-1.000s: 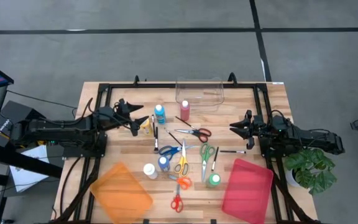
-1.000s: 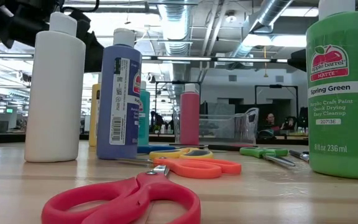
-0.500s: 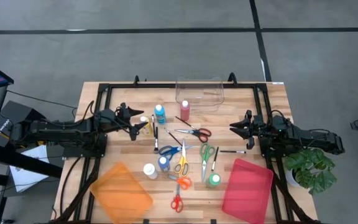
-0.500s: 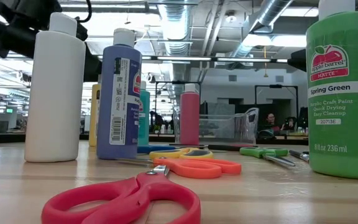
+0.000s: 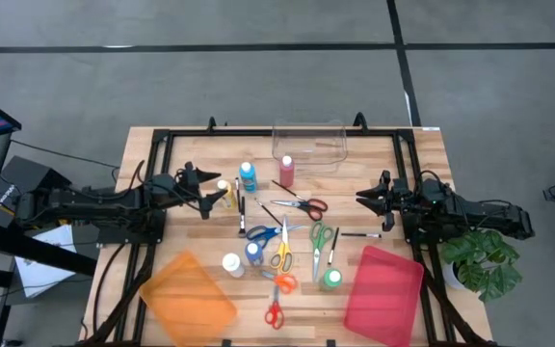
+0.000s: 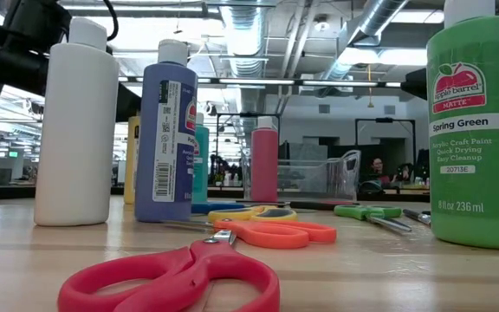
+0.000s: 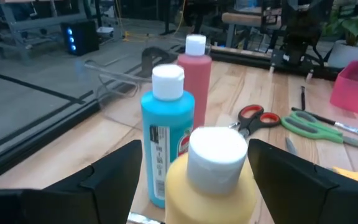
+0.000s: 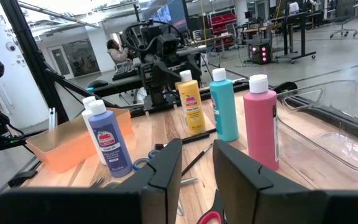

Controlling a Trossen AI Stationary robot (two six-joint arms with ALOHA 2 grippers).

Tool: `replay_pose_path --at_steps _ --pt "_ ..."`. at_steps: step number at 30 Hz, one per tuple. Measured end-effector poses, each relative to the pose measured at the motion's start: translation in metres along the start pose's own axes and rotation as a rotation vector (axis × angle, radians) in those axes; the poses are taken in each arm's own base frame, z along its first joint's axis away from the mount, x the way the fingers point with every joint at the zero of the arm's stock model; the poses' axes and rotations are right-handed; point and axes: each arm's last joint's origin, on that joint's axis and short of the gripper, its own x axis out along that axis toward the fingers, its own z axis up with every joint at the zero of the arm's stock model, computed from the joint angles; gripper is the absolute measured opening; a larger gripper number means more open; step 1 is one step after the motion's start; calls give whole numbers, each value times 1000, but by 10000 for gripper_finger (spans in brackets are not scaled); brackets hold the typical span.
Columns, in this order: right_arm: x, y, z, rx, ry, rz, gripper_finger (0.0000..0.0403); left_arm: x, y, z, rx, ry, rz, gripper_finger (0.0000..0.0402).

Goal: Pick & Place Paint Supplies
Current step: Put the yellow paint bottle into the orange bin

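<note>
Left wrist view: left gripper [image 7: 194, 180] jaws spread wide, straddling yellow bottle [image 7: 209, 186] standing on bench [image 5: 374, 183] beside blue bottle [image 7: 166, 137]. Advise centring before squeezing. Right gripper [image 5: 362, 198] waits, unclenched, empty.

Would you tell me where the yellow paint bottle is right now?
In the high view the yellow paint bottle stands left of centre, beside the light blue bottle, with the open left gripper around it.

Green bottle [image 6: 477, 130] label: "apple barrel", "Spring Green", "8 fl oz 236 ml".
</note>
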Motion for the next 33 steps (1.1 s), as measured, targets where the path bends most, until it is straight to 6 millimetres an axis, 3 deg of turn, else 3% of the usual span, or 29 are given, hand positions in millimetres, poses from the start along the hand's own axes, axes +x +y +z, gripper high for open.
replay_pose_path --at_steps 4,17,33 --pt "0 0 0 0 0 0 89 1 0 -1 2 10 -4 261" --pt "0 0 -1 0 13 -2 89 6 -2 -3 6 22 -14 111" --pt "0 0 -2 0 16 0 89 6 -2 3 -39 -43 -23 109"
